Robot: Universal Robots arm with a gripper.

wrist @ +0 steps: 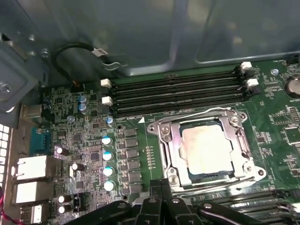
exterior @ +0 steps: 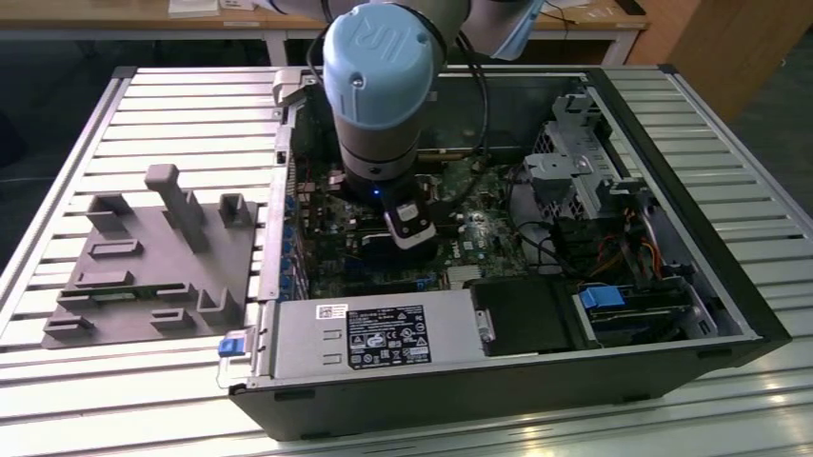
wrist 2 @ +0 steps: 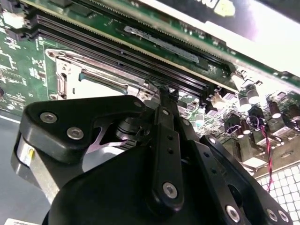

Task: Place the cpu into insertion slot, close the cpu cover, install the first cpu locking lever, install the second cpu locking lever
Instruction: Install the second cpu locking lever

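Note:
In the first wrist view the cpu (wrist: 206, 147), a dull silver-tan square, sits in the insertion slot (wrist: 208, 175) on the green board. The silver cpu cover (wrist: 171, 145) lies flat over the chip's edges. Thin wire levers run along two sides of the frame, one (wrist: 211, 111) beside the memory slots and one (wrist: 225, 183) on the opposite side. My gripper (wrist: 161, 187) hovers just off the socket's corner, its black fingers shut together with nothing between them. In the second wrist view the fingertips (wrist 2: 164, 93) end close to the metal frame (wrist 2: 89, 77). The exterior view has the gripper (exterior: 409, 228) low inside the case.
Long black memory slots (wrist: 178, 91) run beside the socket, with capacitors (wrist: 108, 157) and rear ports (wrist: 33, 168) nearby. The open computer case (exterior: 711, 286) walls in the arm. A power supply (exterior: 381, 338) and a grey fixture block (exterior: 152, 257) sit toward the exterior view's left.

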